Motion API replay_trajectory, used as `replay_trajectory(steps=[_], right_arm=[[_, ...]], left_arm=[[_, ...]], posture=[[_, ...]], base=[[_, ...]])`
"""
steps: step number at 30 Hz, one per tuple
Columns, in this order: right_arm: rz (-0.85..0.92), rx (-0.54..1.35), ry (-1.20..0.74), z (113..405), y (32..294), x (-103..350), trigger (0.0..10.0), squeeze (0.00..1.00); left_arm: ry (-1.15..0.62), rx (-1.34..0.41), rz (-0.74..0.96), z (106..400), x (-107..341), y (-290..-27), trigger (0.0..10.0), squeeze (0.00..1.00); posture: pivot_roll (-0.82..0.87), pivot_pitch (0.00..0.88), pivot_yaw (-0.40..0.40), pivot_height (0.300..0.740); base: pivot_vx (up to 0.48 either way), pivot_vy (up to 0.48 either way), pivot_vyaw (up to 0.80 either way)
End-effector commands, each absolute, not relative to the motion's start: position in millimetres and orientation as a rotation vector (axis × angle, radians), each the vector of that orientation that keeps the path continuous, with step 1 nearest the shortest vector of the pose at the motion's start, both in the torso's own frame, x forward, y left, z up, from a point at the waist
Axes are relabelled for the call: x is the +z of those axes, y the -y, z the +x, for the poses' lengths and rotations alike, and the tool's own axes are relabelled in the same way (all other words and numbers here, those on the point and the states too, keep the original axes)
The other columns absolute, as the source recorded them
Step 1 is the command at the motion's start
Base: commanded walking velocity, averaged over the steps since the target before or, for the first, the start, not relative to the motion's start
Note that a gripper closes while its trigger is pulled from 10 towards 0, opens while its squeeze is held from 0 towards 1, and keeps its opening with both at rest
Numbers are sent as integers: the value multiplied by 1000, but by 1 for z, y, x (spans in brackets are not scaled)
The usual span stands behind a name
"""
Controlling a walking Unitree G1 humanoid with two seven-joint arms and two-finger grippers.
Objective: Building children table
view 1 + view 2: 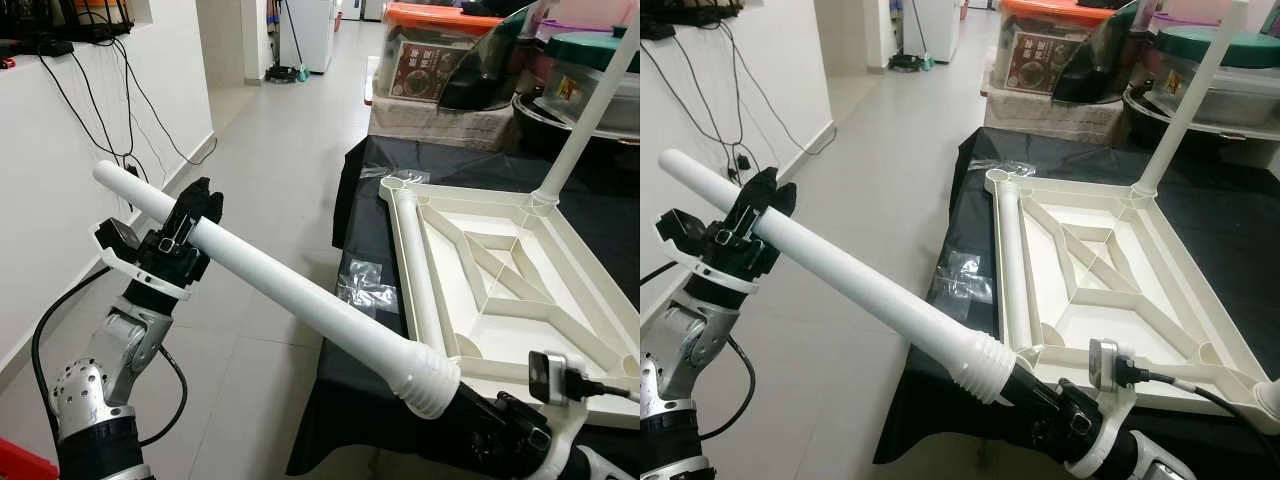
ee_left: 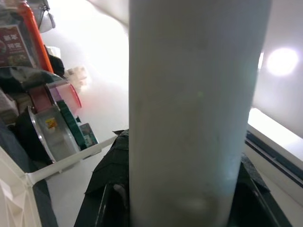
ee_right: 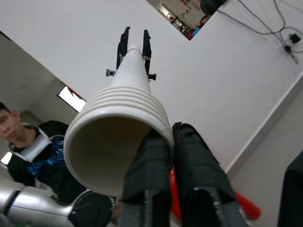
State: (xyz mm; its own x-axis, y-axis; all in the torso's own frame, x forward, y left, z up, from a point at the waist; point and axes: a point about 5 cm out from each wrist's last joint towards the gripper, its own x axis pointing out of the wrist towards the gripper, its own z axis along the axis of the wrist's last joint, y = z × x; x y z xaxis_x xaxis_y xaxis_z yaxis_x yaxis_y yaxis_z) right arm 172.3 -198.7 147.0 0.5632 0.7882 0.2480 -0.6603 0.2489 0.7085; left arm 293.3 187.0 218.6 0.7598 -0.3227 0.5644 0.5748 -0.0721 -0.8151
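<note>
One long white table leg (image 1: 290, 290), ribbed open end.

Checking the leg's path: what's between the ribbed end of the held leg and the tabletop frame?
In the left eye view, between table leg and upturned tabletop: black cloth and small clear plastic bags.

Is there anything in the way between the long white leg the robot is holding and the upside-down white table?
Nothing visible blocks it. The long white plastic table leg is held over open floor beside the upturned white plastic tabletop, left gripper near its far end, right gripper by its ridged end.
</note>
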Motion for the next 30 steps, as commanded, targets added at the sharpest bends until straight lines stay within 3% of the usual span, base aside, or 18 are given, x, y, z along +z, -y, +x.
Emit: replay_trajectory(steps=[1,4,5,6,14,21,25,28,30], right_arm=[[861,993,-165,173,198,147,10000,1000],[843,964,-179,174,202,142,10000,1000],[835,950,-188,173,206,140,10000,408],[831,939,-196,171,211,137,10000,0],[819,852,-216,167,233,129,10000,0],[728,695,-124,178,263,135,10000,0],[669,644,-61,194,272,147,10000,0],[621,647,-1,212,270,164,10000,0],[621,647,-1,212,270,164,10000,0]], left_arm=[[200,-750,-1465,296,220,-184,10000,0],[205,-743,-1453,297,222,-185,10000,0],[210,-732,-1448,298,223,-187,10000,0],[213,-722,-1443,300,223,-190,10000,0],[225,-700,-1398,303,227,-200,10000,0],[232,-715,-1292,311,239,-214,10000,0],[191,-839,-1130,312,250,-199,10000,0],[152,-1016,-973,310,264,-169,10000,0],[152,-1016,-973,310,264,-169,10000,0]], posture=[[95,0,-85,740],[97,0,-86,740],[99,0,-88,740],[99,0,-88,740],[101,0,-89,740],[102,0,-83,740],[101,0,-82,740],[106,0,-83,740],[106,0,-83,740]], base=[[0,0,0],[0,0,0],[0,0,0],[0,0,0],[0,0,0],[0,0,0],[0,0,0],[0,0,0],[0,0,0]])
